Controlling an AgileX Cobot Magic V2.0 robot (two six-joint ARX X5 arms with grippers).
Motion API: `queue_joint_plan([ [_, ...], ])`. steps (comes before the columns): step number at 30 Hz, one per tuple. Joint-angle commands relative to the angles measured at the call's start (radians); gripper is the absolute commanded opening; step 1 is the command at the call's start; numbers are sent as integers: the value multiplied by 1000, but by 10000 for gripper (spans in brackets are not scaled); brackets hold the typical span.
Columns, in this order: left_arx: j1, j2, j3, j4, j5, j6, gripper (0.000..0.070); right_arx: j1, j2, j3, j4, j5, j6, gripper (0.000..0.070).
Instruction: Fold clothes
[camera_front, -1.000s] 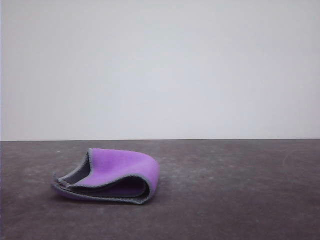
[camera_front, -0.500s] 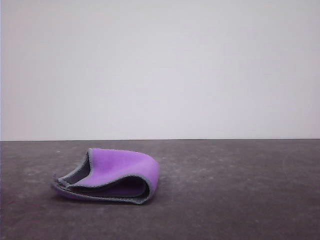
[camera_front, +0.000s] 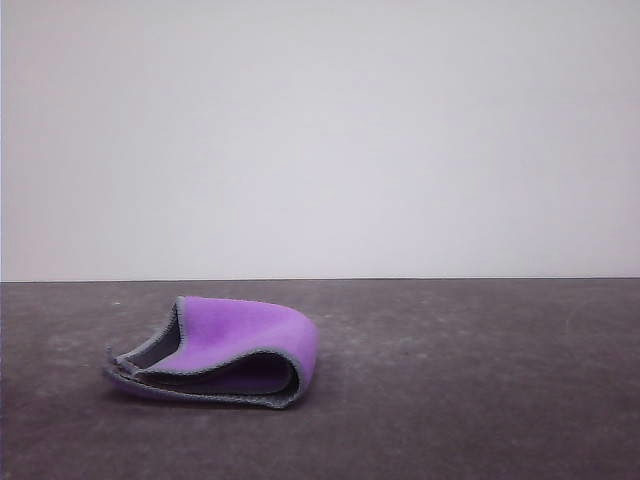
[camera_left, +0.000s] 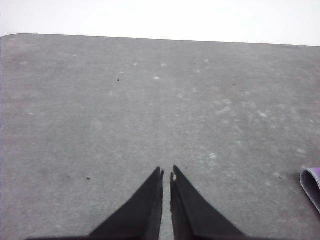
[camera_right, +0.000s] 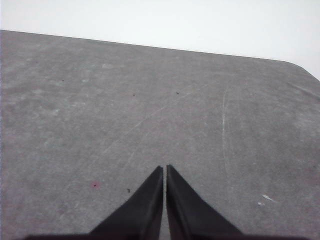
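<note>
Purple on its outer face and dark grey within, the cloth (camera_front: 215, 352) lies on the left part of the worktop (camera_front: 460, 380) in the front view, doubled over on itself in a loose, puffy fold. Its grey stitched edging curls open on the side facing left, and the layers gape rather than lie flat. A corner of it also shows at the edge of the left wrist view (camera_left: 312, 186), just off to the side of that gripper.

The left gripper (camera_left: 166, 172) has its fingers drawn together with only a slit between them, holding nothing, poised over bare worktop near the cloth. The right gripper (camera_right: 164, 168) is likewise closed and empty, well apart from the cloth.

By my judgement the fold looks roughly made but untidy, so the step in hand is either finishing or pausing after it. A next move would call for opening a gripper, reaching the raised edge, and pressing or drawing it flat.

Count: one cloth, two grippers, one worktop.
</note>
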Motion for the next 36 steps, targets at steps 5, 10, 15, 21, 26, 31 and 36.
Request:
queue_joint_plan([
  [5,1,-1,-12,-21,0,-1,16,-2,-2,-5,13,4,18,7],
  [10,1,-1,-12,-21,0,-1,16,-2,-2,-5,13,4,18,7],
  [15,1,-1,-12,-21,0,-1,16,-2,-2,-5,13,4,18,7],
  [21,1,-1,-12,-21,0,-1,16,-2,-2,-5,13,4,18,7],
  [26,1,-1,-12,-21,0,-1,16,-2,-2,-5,13,4,18,7],
  [31,1,-1,-12,-21,0,-1,16,-2,-2,-5,13,4,18,7],
  [36,1,-1,-12,-21,0,-1,16,-2,-2,-5,13,4,18,7],
])
